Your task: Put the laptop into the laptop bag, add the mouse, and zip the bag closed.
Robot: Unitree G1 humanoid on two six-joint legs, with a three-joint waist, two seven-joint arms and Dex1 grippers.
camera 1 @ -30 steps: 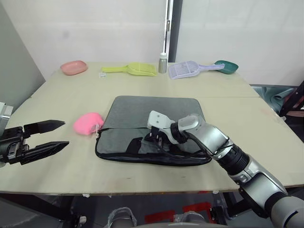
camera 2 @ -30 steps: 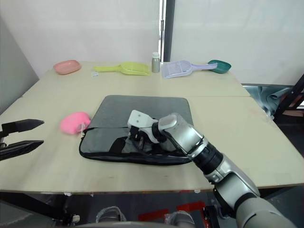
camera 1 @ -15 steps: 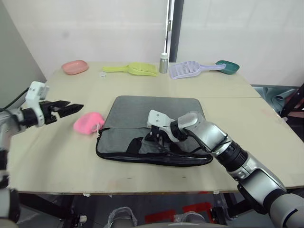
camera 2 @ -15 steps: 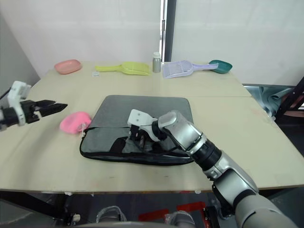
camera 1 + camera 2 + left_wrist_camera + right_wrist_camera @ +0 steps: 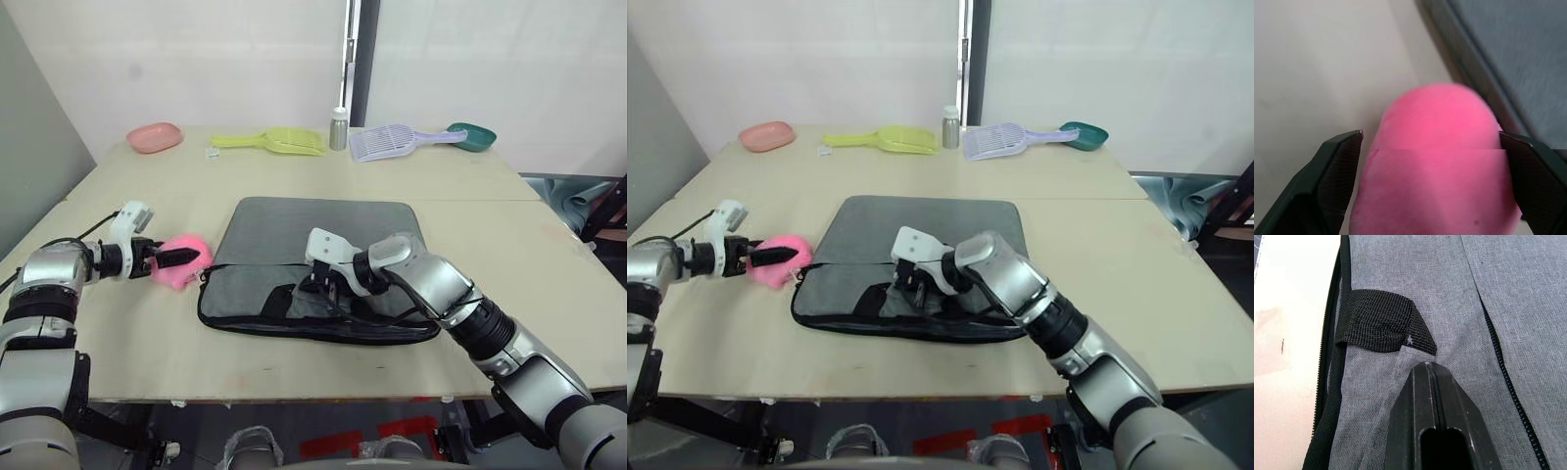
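Centrally on the surface (image 5: 147,333) lies the laptop bag (image 5: 323,266), a flat grey case with black edging, one black strap handle (image 5: 1382,321) lying on its near half. We see our right gripper (image 5: 1435,382) resting on the bag's fabric beside that handle, fingers pressed together on a pinch of the fabric. Our left gripper (image 5: 1432,156) stands with its jaws apart, one on each side of a pink plush toy (image 5: 179,257) that sits just beside the bag's left edge. Whether the pads (image 5: 1337,166) touch the plush we cannot tell. We cannot make out a laptop or a white mouse; each may already be inside, though that is a guess. If the left gripper means to take the toy, we judge this no mistake, since the toy hangs on the bag's zip pull. To zip well, the right gripper should pin the fabric flat while the other finds the zip (image 5: 1508,377) pull.
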